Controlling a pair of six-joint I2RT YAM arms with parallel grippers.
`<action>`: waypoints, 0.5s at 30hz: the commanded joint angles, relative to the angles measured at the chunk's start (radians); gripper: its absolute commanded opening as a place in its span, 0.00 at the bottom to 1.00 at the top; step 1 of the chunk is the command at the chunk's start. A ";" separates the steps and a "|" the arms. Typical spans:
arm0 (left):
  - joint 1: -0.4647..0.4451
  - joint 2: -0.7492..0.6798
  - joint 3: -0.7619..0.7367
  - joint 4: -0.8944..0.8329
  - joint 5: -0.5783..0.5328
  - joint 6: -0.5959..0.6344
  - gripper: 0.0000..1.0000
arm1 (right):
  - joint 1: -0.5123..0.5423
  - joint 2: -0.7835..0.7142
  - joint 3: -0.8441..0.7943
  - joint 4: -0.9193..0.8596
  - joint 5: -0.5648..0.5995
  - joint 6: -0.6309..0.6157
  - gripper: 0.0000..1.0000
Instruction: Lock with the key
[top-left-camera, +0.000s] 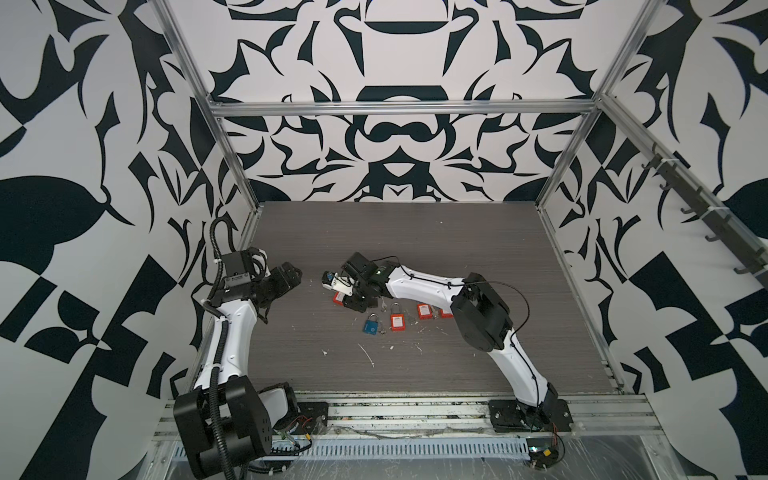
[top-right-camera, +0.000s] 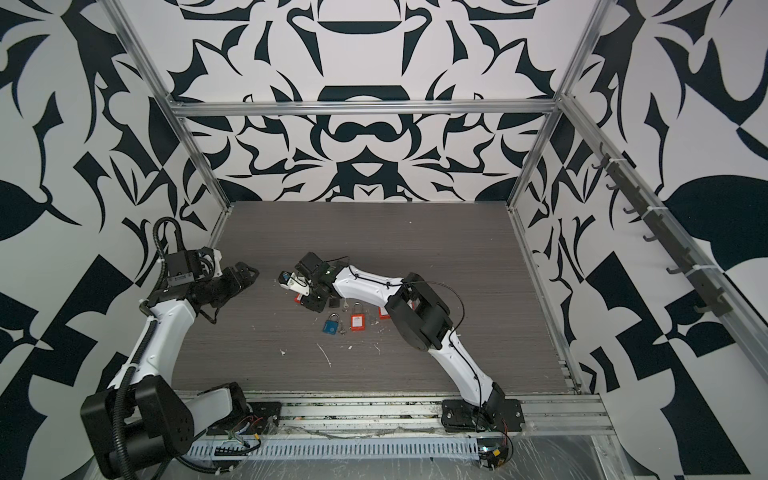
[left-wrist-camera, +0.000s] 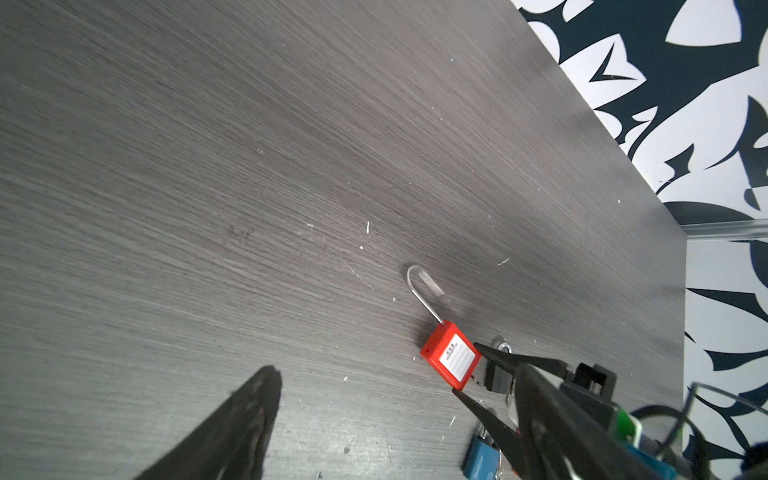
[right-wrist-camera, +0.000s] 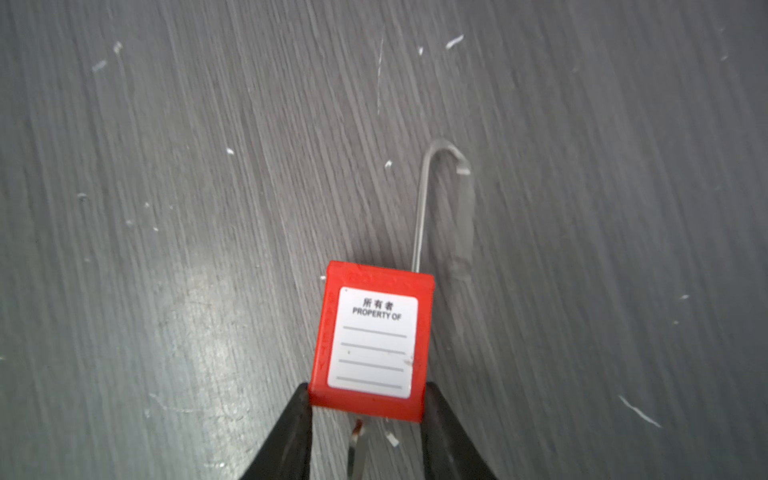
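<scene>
A red padlock (right-wrist-camera: 372, 340) with a white label lies flat on the dark table, and its long silver shackle (right-wrist-camera: 422, 208) stands open. My right gripper (right-wrist-camera: 368, 395) is shut on the lower end of the lock body, one finger against each side. A thin silver key blade (right-wrist-camera: 356, 453) lies between those fingers and points at the lock's underside; whether it is inserted I cannot tell. In both top views the padlock (top-left-camera: 338, 298) (top-right-camera: 298, 299) peeks out under the right gripper (top-left-camera: 347, 300). My left gripper (top-left-camera: 291, 276) (left-wrist-camera: 395, 415) hovers open to its left, holding nothing.
A blue padlock (top-left-camera: 371, 326) and three more red padlocks (top-left-camera: 397, 320) (top-left-camera: 424, 311) lie just right of the held one, with small keys (top-left-camera: 383, 306) among them. White scraps (top-left-camera: 368, 355) dot the table's front. Metal frame posts border the table.
</scene>
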 joint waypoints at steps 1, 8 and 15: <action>0.003 -0.007 -0.015 0.006 0.011 0.009 0.90 | -0.001 -0.020 -0.013 0.049 0.003 -0.007 0.40; 0.003 0.003 -0.020 0.008 0.011 0.011 0.90 | -0.001 0.033 0.053 -0.012 -0.008 0.035 0.71; 0.004 0.011 -0.018 0.010 0.008 0.012 0.90 | 0.000 0.103 0.161 -0.077 -0.015 0.073 0.72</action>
